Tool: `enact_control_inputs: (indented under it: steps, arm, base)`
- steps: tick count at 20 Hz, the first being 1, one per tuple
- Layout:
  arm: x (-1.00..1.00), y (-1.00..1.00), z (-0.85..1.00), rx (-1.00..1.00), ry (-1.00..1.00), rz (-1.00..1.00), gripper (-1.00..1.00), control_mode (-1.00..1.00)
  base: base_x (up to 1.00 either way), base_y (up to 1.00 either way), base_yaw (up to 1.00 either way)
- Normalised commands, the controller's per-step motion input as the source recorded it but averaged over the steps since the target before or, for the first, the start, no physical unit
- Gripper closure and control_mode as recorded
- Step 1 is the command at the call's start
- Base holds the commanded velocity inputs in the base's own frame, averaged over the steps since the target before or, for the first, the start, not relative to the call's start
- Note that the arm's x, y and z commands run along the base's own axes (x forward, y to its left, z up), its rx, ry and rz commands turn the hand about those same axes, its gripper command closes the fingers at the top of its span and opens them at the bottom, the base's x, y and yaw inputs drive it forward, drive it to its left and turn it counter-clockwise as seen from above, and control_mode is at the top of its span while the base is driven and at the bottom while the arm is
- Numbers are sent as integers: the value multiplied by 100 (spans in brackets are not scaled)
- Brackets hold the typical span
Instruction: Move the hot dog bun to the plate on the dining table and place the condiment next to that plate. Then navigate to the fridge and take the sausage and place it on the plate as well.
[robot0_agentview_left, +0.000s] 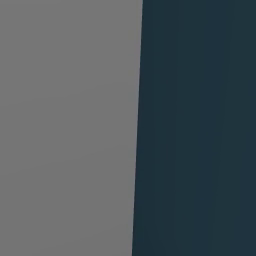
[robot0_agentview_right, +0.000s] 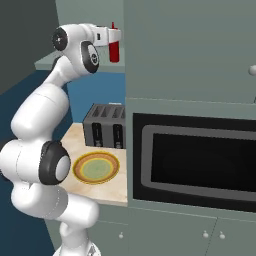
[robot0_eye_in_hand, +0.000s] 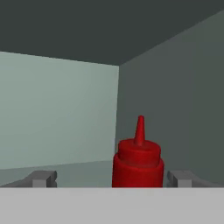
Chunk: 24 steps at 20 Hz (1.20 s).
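Red condiment bottle (robot0_eye_in_hand: 138, 157) stands upright on a pale grey-green shelf (robot0_eye_in_hand: 65, 171), near the corner where two walls meet. Gripper (robot0_eye_in_hand: 112, 178) is level with the bottle, jaws spread wide; fingertips (robot0_eye_in_hand: 43, 178) flank it on either side, apart from it, nothing gripped. Right base view: the arm reaches up to the shelf, bottle (robot0_agentview_right: 114, 47) just beyond the hand. Below, on the beige counter (robot0_agentview_right: 111, 192), a yellow dish (robot0_agentview_right: 96, 167) lies in front of a dark toaster (robot0_agentview_right: 104, 125), beside a built-in microwave (robot0_agentview_right: 197, 162).
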Motion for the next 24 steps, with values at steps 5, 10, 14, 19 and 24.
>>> enact_control_inputs:
  steps: [5,10,14,19,24]
  arm:
    - [5,-31,0,0,0,0,-100,-100]
    - [17,-9,-19,-2,0,0,-100,-100]
    - [34,1,-23,-3,0,0,-100,-100]
    - [25,0,-4,0,0,0,100,-100]
    - [12,0,-2,0,0,0,100,-100]
  base:
    - [0,0,0]
    - [0,0,0]
    - [0,0,0]
    - [0,0,0]
    - [0,0,0]
